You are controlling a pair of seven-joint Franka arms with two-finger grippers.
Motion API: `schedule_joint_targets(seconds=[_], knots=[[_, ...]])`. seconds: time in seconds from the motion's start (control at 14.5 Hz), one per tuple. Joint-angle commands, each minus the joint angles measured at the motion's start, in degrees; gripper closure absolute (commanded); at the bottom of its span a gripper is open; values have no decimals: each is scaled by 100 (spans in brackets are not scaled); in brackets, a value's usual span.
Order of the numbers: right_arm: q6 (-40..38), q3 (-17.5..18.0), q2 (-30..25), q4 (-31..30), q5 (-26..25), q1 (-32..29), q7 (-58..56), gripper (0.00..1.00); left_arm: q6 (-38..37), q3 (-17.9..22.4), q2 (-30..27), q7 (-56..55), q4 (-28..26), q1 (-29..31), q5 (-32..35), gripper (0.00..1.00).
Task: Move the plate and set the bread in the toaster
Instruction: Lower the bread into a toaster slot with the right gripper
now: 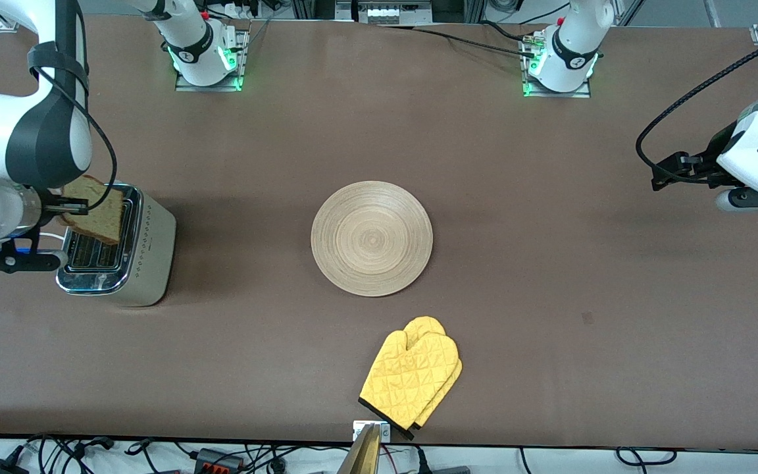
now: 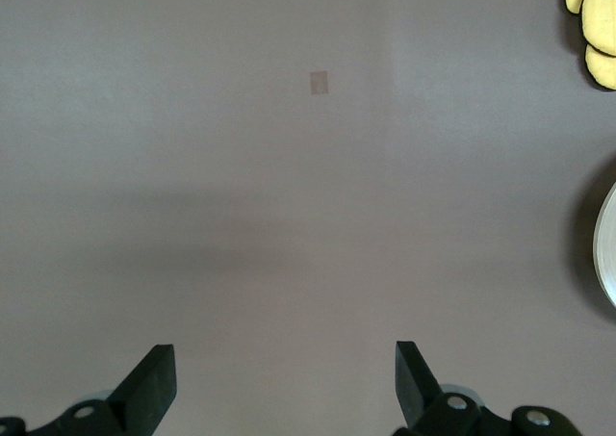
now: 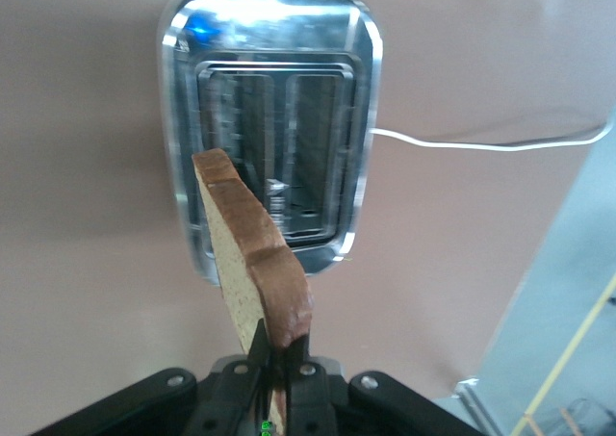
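Right jaws: the right gripper (image 3: 272,354) is clamped on the crust edge of the bread (image 1: 95,210), holding the slice on edge and tilted over the toaster (image 1: 130,260).
Left jaws: the left gripper (image 2: 286,383) stands wide apart with nothing between, hanging over bare tabletop (image 1: 550,276) toward the left arm's end; that arm waits.
Bread: one speckled tan slice with a dark brown crust, up in the air above the chrome top, not down in a slot.
Toaster: upright on the tabletop at the right arm's end, cream sides, shiny top, two dark slots showing; a white cord (image 3: 481,145) trails off from it.
Plate (image 1: 372,238): round, pale wood with ring grain, flat near the middle of the tabletop, well apart from the toaster and with nothing on it.
Oven mitts (image 1: 412,376): yellow, quilted, one lying on the other, nearer the front camera than the plate and close to the tabletop's edge.
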Motion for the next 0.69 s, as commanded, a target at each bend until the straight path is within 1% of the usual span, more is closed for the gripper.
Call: schedule_joint_targets(seconds=[0.0,0.21,0.41,0.55,0.62], knots=[[144,-31,117,133,-157,-131,-327,100,87,1,-114,9,-114,53,-119,0],[170,-31,223,54,-148,-79,-204,100,87,27,-88,-8,-105,54,-119,0],[302,13,258,45,-87,-78,155,100,87,36,-79,0,-105,62,-136,0],[521,22,302,37,-61,-87,156,100,96,36,-79,0,-79,53,-136,0],[566,22,302,-68,-61,-87,165,100,70,36,-79,0,-53,53,-136,0]])
